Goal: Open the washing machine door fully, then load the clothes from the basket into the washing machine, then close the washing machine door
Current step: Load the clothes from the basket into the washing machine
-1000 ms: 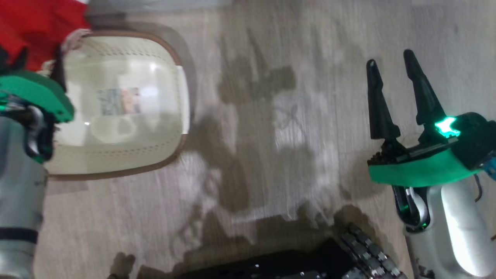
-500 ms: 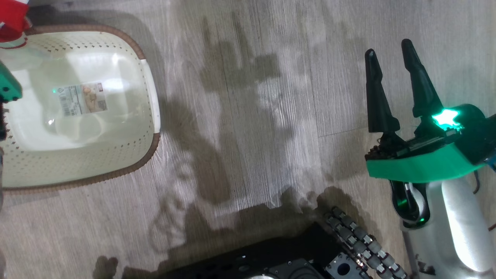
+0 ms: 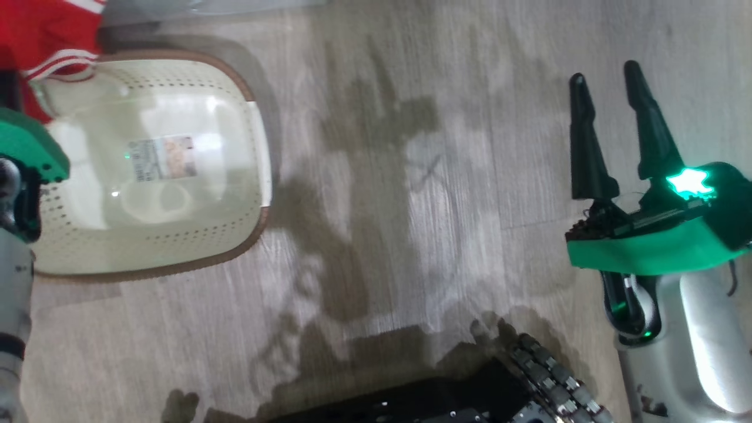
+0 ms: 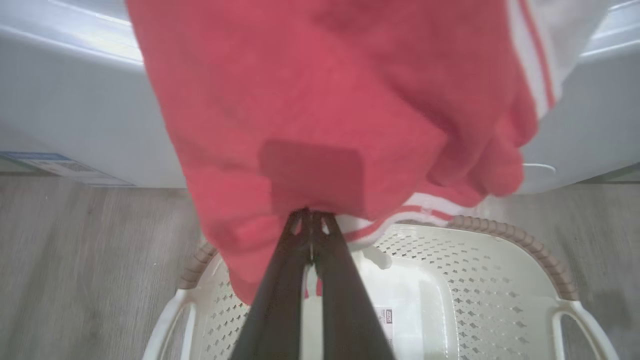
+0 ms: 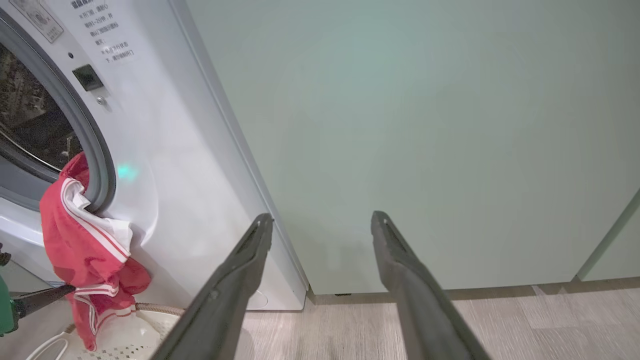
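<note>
The red clothes with white stripes hang over the cream basket, and my left gripper is shut on their lower fold. In the right wrist view the clothes drape from the grey drum rim of the white washing machine down toward the basket. The basket holds nothing but its label, with the clothes at its far left corner. My right gripper stands open over bare floor, apart from everything. The washing machine door is out of view.
A pale green cabinet stands right of the machine, directly ahead of the right gripper. Grey wood floor stretches between the basket and the right arm. My dark base lies at the bottom.
My left gripper has closed on the red clothes. The head camera swung sideways and back, shifting the whole picture. The right gripper stays open and still.
</note>
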`<state>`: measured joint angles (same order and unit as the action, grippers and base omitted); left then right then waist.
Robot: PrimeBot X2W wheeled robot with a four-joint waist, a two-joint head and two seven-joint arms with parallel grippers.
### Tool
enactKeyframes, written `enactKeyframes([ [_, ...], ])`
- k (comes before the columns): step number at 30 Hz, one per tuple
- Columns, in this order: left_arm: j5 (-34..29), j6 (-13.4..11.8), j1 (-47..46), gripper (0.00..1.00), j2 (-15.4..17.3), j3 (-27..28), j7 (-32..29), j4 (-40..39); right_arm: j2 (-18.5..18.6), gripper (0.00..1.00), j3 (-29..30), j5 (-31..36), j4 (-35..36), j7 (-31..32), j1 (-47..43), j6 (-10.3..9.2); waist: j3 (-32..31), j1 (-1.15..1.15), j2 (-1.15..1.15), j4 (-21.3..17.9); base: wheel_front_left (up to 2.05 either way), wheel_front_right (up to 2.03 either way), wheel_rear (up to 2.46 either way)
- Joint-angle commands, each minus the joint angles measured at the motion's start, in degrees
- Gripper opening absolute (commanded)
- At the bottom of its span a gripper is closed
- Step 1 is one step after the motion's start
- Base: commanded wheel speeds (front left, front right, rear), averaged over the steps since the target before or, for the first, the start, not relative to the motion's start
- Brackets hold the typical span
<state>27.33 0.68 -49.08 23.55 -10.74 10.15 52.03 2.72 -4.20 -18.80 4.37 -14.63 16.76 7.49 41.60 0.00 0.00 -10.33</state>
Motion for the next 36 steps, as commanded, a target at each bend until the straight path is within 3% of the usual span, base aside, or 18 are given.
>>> enactKeyframes([
  [1,0.27,0.18,0.4,0.0,3.18,1.26,-0.39,-2.66,0.16,1.0,-0.87,-0.3,1.78,-0.37,-2.47,0.0,-0.93,0.0,0.0,1.13,0.0,0.0,0.0],
  [5,-0.07,-0.53,1.57,0.0,6.6,0.91,-6.26,-15.23,0.16,1.0,-0.77,-0.58,2.08,-0.37,-2.62,0.0,-1.77,0.0,0.0,2.29,0.0,0.0,0.0],
  [13,0.11,-3.47,0.53,0.0,17.77,2.66,-26.94,-41.25,0.16,1.0,-2.59,-3.22,2.52,-0.37,-2.13,0.0,-1.55,0.0,0.0,0.0,0.0,0.0,0.0],
  [20,1.72,-2.45,-8.31,0.0,24.98,3.62,-41.75,-43.3,0.16,1.0,-4.04,-5.96,3.01,-0.37,-1.49,0.0,0.83,0.0,0.0,-5.1,0.0,0.0,0.0],
  [28,-0.45,-2.84,-20.73,0.0,27.32,3.73,-43.38,-36.53,0.16,1.0,-5.56,-8.35,3.68,-0.37,-1.84,0.0,4.23,0.0,0.0,-10.62,0.0,0.0,0.0],
  [36,-6.1,-4.04,-32.56,0.0,28.73,3.85,-31.45,-28.72,0.16,1.0,-7.92,-9.99,4.88,-0.37,-2.19,0.0,7.81,0.0,0.0,-15.49,0.0,0.0,0.0],
])
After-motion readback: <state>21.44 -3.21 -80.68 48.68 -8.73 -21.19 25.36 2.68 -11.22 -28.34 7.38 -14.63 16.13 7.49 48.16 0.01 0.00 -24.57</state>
